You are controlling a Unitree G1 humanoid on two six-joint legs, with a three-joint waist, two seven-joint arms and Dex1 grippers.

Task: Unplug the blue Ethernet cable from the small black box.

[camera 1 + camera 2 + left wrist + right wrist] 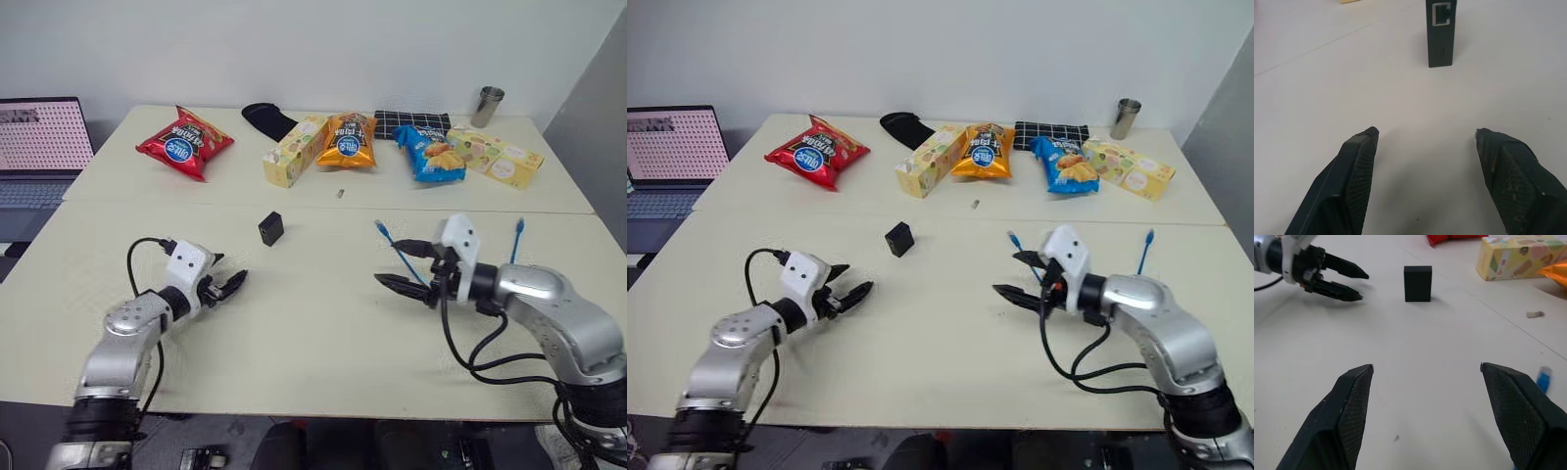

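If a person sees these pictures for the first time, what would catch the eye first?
Probably the row of bright snack bags and boxes along the far side of the table. Next, the small black box standing alone mid-table, its port empty, with the blue Ethernet cable lying loose by the right gripper.

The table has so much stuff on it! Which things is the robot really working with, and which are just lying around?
For the job:
- blue Ethernet cable, unplugged, lying by the right claw
- small black box, its port empty
- left claw, open

Just lying about:
- red snack bag
- orange snack bag
- blue snack bag
- two yellow boxes
- metal cup
- laptop
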